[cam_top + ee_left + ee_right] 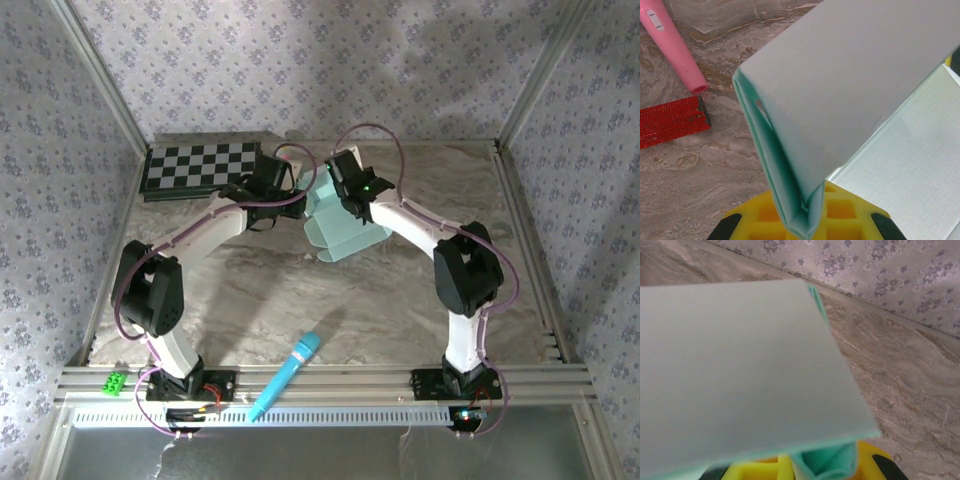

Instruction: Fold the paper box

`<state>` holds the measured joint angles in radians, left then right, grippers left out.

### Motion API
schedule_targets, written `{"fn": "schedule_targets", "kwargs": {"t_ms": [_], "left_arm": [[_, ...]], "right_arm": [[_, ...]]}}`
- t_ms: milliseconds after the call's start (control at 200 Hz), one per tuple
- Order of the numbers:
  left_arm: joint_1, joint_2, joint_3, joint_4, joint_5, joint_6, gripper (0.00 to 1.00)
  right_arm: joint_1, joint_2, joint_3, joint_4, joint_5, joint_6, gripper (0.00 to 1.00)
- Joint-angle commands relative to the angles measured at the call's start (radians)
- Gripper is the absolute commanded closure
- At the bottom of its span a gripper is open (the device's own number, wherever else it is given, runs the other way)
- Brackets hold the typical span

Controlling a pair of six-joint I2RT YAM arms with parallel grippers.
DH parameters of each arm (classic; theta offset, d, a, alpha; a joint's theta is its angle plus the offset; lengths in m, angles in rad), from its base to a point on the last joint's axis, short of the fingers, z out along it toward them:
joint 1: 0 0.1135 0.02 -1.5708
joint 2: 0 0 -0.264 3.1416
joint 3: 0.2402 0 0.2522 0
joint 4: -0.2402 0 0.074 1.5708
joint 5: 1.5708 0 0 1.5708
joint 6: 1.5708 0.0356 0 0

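The paper box is a partly folded pale mint card held above the back middle of the table between both arms. My left gripper grips its left side. In the left wrist view the yellow jaws of the left gripper are shut on a folded edge of the paper box, which rises as a doubled panel. My right gripper holds the card from the right. In the right wrist view the right gripper pinches a mint fold under a broad flat panel of the paper box.
A checkerboard lies at the back left. A blue microphone rests near the front edge, with a green block at the front left rail. A pink microphone and a red glittery piece lie under the left wrist.
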<state>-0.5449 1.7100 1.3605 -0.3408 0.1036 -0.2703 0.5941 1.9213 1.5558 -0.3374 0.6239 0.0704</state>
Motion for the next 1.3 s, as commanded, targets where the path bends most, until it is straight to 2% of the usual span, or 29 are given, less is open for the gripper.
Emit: {"fn": "schedule_targets", "kwargs": {"t_ms": [0, 75, 135, 295, 475, 615, 795, 890, 1064, 1204, 1294], "left_arm": [[-0.011, -0.035, 0.057, -0.022, 0.004, 0.008, 1.00], [-0.011, -0.035, 0.063, -0.026, 0.006, 0.008, 1.00], [-0.010, -0.035, 0.067, -0.031, 0.014, 0.007, 1.00], [-0.010, -0.030, 0.073, -0.036, 0.026, -0.015, 1.00], [-0.009, -0.030, 0.076, -0.046, 0.033, -0.018, 1.00], [-0.010, -0.033, 0.074, -0.055, 0.029, -0.012, 1.00], [-0.009, -0.031, 0.075, -0.067, 0.013, -0.012, 1.00], [-0.010, -0.029, 0.075, -0.073, 0.003, -0.014, 1.00], [-0.010, -0.026, 0.080, -0.079, 0.002, -0.014, 1.00], [-0.009, -0.027, 0.085, -0.084, 0.007, -0.014, 1.00], [-0.010, -0.029, 0.087, -0.087, 0.013, -0.012, 1.00]], "right_arm": [[-0.045, 0.075, 0.005, -0.180, 0.241, 0.051, 0.96], [-0.046, 0.076, 0.004, -0.176, 0.241, 0.068, 0.97], [-0.045, 0.074, 0.009, -0.173, 0.195, 0.062, 0.97], [-0.051, 0.030, -0.023, -0.121, -0.067, 0.010, 0.93], [-0.054, -0.007, -0.062, -0.094, -0.197, 0.007, 0.88], [-0.056, -0.013, -0.070, -0.097, -0.210, 0.017, 0.84], [-0.054, -0.019, -0.065, -0.101, -0.199, 0.024, 0.73], [-0.054, -0.017, -0.062, -0.106, -0.192, 0.022, 0.72], [-0.058, -0.006, -0.062, -0.114, -0.188, 0.011, 0.76], [-0.066, 0.002, -0.053, -0.117, -0.178, 0.011, 0.87], [-0.066, 0.015, -0.038, -0.126, -0.136, 0.017, 0.89]]}}
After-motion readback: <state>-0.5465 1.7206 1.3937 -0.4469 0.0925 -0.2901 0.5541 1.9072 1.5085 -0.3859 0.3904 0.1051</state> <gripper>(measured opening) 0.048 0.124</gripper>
